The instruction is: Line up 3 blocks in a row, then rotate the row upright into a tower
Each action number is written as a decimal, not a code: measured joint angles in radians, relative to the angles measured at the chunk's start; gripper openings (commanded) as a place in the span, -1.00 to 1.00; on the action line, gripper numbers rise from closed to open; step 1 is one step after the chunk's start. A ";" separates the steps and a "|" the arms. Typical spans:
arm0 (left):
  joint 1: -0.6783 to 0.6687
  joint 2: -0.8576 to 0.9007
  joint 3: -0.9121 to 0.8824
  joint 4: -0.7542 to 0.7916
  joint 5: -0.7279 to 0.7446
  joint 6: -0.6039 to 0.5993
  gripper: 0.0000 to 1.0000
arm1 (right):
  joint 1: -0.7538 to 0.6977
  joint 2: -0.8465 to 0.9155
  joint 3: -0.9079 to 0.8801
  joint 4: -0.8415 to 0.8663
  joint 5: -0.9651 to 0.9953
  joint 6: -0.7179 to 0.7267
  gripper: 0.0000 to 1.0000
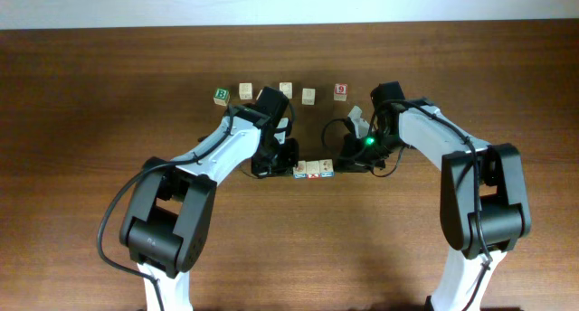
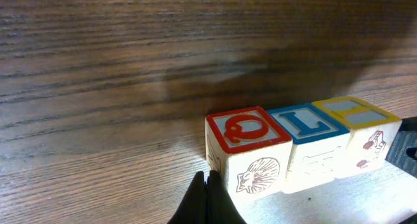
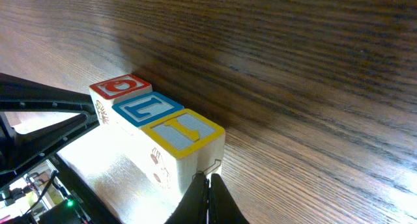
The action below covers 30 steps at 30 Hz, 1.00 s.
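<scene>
While three blocks (image 2: 309, 129) sit touching in a row on the bench (image 2: 98, 68), the left pincer (image 2: 207, 198) and right pincer (image 3: 209, 196), both closed and empty, flank its ends.

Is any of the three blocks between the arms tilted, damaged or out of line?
Nothing stands out. The Q block, L block and I block sit flat, touching, in one straight row.

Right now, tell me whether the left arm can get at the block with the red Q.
Probably yes. The shut left end effector sits right beside the Q block at its free end, with nothing between them; only its far side is blocked, by the L block.
</scene>
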 measured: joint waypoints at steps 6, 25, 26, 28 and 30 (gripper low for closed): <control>0.001 0.000 0.000 0.000 -0.004 0.000 -1.00 | 0.000 0.000 0.000 -0.002 -0.009 0.000 -0.91; -0.003 0.000 0.000 0.009 0.019 0.000 -1.00 | 0.028 -0.066 0.000 0.001 -0.098 -0.003 -0.91; -0.003 0.000 0.000 0.009 0.020 0.000 -1.00 | 0.036 -0.066 0.000 0.006 -0.100 -0.004 -0.91; -0.003 0.000 0.000 0.009 0.021 0.000 -1.00 | 0.045 -0.066 0.000 0.014 -0.095 0.004 -0.92; -0.003 0.000 0.000 0.009 0.021 0.000 -1.00 | 0.037 -0.066 0.000 0.018 -0.077 0.008 -0.92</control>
